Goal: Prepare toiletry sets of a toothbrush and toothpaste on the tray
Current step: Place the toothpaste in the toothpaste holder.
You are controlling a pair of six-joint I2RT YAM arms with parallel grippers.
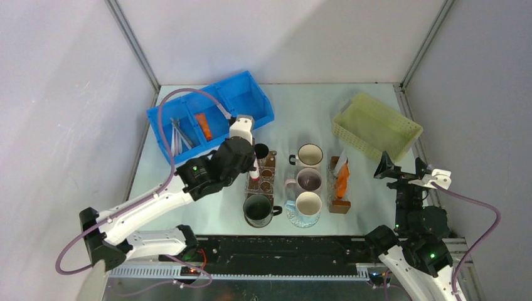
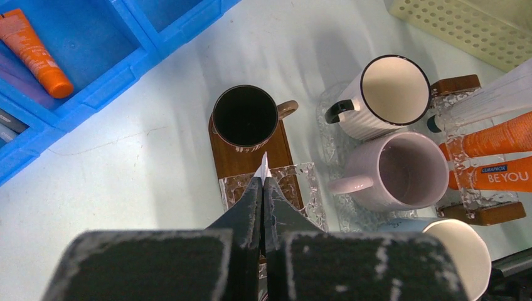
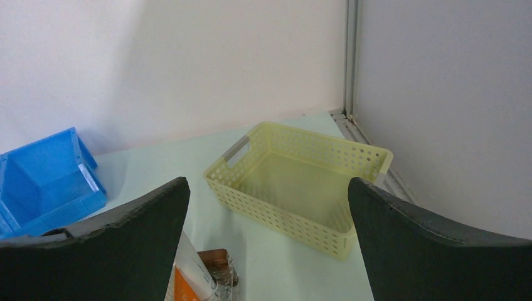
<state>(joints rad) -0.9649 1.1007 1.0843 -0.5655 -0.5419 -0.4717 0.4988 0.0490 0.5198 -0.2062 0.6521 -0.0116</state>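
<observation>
White sliver clamped in left gripper (image 2: 263, 185) — likely toothpaste (image 2: 263, 168), long axis upright, dangling directly over clear tray (image 2: 305, 173) beside dark mug (image 2: 244, 116). Straight drop called for — right gripper (image 3: 266, 183) gaping, empty, far side.

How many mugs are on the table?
5. White mug, pink mug and pale blue mug form a middle column, back to front. Left of them: small dark mug behind, dark green mug in front. None seem hidden.
</observation>
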